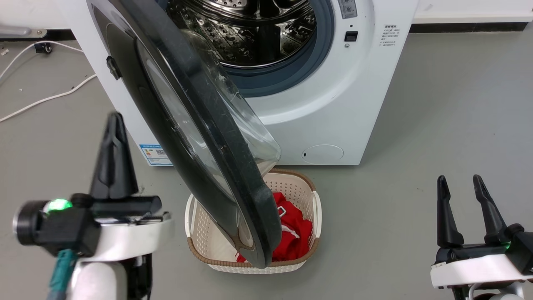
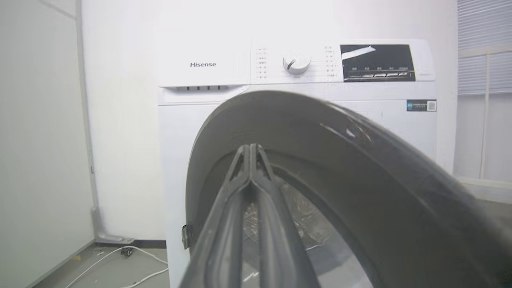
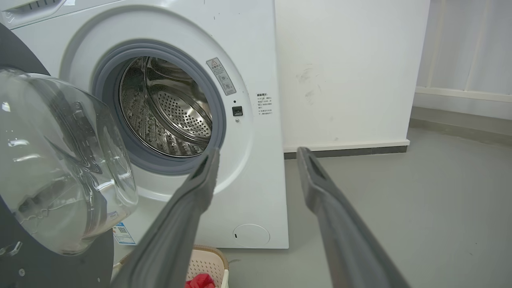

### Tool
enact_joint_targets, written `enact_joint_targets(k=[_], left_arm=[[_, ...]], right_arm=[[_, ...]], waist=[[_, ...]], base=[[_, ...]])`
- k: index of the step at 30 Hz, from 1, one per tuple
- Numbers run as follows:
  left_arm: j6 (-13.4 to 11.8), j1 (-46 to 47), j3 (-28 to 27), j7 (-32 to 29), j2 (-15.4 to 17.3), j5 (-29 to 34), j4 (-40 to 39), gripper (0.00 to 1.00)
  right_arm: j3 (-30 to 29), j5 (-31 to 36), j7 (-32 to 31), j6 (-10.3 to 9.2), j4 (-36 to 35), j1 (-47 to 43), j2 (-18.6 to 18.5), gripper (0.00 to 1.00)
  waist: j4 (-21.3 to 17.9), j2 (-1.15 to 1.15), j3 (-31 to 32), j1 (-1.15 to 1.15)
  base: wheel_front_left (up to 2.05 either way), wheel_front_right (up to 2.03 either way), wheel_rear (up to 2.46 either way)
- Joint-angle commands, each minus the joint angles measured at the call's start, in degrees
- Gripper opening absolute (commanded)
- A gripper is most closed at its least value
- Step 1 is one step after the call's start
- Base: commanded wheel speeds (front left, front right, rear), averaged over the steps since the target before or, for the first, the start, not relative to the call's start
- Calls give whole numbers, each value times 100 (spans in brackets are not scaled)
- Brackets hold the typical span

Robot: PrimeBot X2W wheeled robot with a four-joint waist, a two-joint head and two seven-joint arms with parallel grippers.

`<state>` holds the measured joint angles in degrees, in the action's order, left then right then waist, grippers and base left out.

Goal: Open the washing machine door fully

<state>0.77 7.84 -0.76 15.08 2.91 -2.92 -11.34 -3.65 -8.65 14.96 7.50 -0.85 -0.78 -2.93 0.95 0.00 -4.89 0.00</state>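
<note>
Grey floor and a white wall, laundry-corner setup; left end effector has its two fingers pressed together on nothing, pointing at the outer face of the washing machine door — close beside it, can't tell if it touches; right end effector sits well off to the right, fingers spread, empty; door stands partway out from its hinge on the left-hand side of the washing machine, glass bowl facing the steel drum; its lower edge hangs over a cream basket with red cloth inside — white cables lie off left.
</note>
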Motion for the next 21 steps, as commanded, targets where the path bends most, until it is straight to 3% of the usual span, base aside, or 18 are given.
enact_joint_targets(k=[1,7,13,17,21], left_arm=[[-24,72,-23,13,-5,9,-211,0],[12,419,42,13,-3,237,-1664,0],[177,673,589,9,79,463,-2822,0],[328,414,1265,8,159,447,-2875,0],[473,-68,1996,9,314,396,-2424,0]], right_arm=[[-3,-48,22,-2,21,78,11,100],[-2,-88,23,-2,73,88,11,100],[48,-141,24,-2,115,84,11,100],[75,-157,25,-2,152,66,11,100],[116,-194,24,-2,248,3,11,100]], waist=[[7,0,3,0],[17,0,21,0],[-30,0,56,0],[-83,0,77,0],[-108,0,101,0]], base=[[0,0,0],[0,0,0],[0,0,0],[0,0,0],[0,0,0]])
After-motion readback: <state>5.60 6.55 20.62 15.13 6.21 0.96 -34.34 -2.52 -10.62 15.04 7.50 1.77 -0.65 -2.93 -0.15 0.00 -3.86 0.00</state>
